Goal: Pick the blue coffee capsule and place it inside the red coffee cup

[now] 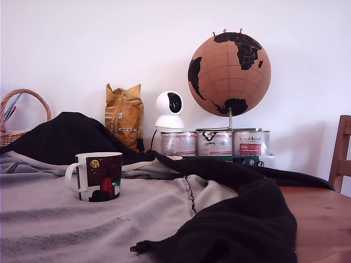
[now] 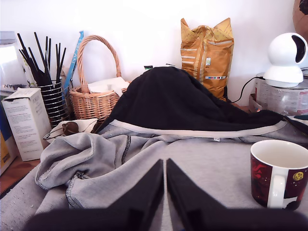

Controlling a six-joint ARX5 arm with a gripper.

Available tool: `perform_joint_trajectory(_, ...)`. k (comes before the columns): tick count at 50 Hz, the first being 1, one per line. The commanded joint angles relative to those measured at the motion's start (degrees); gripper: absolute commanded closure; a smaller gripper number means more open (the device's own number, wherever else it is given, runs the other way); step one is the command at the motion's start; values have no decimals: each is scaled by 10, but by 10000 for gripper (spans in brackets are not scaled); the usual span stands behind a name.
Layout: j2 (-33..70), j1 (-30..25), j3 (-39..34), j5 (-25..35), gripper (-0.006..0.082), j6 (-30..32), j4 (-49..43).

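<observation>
While the fingers (image 2: 166,166) sit pressed together with only a thin slit between them and nothing clamped in them, they hang low over the grey cloth (image 2: 144,163) that covers the bench (image 1: 321,219). Off to one side of the fingertips, near but not touching, stands the red coffee cup (image 2: 279,174), upright, its white inside showing and its white handle turned toward the wrist camera. Beyond the fingers a black cloth (image 2: 178,101) rises in a mound, with a wicker basket (image 2: 94,96), an orange bag (image 2: 207,53) and a small white camera (image 2: 288,57) behind it. No blue capsule can be made out in either view. From the exterior view the cup (image 1: 98,176) rests on the grey cloth, well apart from the silver tins (image 1: 215,143) under the globe (image 1: 229,74).
</observation>
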Motion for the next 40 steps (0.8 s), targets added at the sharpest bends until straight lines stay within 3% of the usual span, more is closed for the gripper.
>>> perform_joint_trajectory(1,-8,-2,7,40,785,-56,63)
perform_joint_trajectory(8,-8,-2,9,40,785,-58,68)
perform_joint_trajectory(22,-8,-2,10,39,785,-194,105)
perform_joint_trajectory(31,-8,-3,13,80,780,-223,153)
perform_joint_trajectory(40,21,-2,38,57,780,-270,70)
